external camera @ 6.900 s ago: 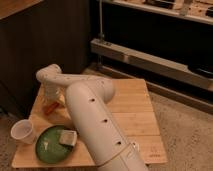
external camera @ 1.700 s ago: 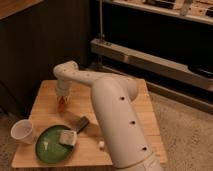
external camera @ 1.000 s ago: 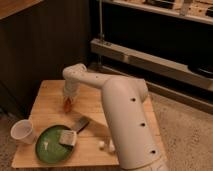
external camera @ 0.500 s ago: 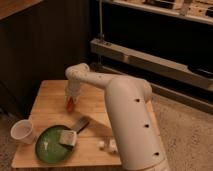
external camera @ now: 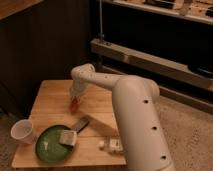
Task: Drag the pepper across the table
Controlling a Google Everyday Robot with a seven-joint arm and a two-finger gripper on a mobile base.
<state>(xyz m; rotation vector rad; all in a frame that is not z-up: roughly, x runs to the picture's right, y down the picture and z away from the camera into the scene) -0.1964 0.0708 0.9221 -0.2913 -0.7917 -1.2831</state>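
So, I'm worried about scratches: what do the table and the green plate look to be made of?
The table looks like pale wooden planks with a matte finish, going by its visible seams. The green plate looks smooth, likely plastic or glazed ceramic; I can't tell which. The gripper is at the pepper.

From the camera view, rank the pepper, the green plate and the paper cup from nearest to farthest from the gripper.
The gripper is low over the table's middle.
1. Pepper: right at the gripper's tip.
2. Green plate: toward the table's near edge, below and left in the picture.
3. Paper cup: at the near-left corner, farthest out.
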